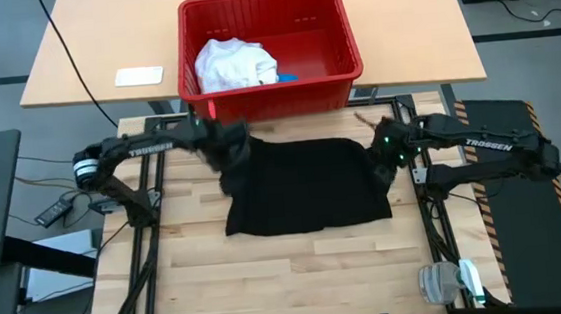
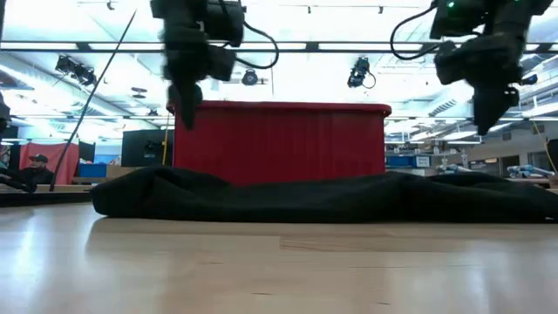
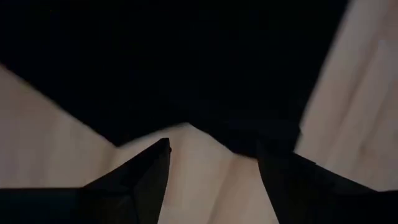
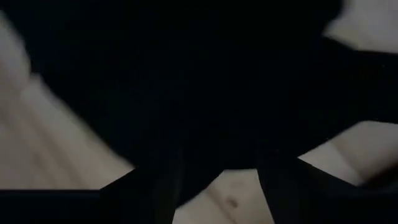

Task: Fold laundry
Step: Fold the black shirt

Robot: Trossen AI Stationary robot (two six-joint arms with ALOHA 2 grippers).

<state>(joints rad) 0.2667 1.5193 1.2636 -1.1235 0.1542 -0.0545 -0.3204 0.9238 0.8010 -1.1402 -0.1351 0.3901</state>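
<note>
right now your pale wood table (image 1: pixel 299 266) carries the black garment (image 1: pixel 308 187) spread flat at centre. at 12 o'clock the red basket (image 1: pixel 274 99) holds a white t-shirt (image 1: pixel 231 65) and a blue piece (image 1: pixel 287 76). your left gripper (image 1: pixel 221 140) hovers at 10 o'clock with its fingers (image 3: pixel 134 180) apart; your right gripper (image 1: pixel 386 154) hovers at 3 o'clock, spread too.

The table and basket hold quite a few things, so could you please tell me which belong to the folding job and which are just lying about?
Belonging to the job:
- black garment, spread flat on the table
- white T-shirt, bunched in the basket
- small blue piece beside it
- left hand and right hand, above the garment's far corners

Lying about:
- red basket
- white card
- grey device
</note>
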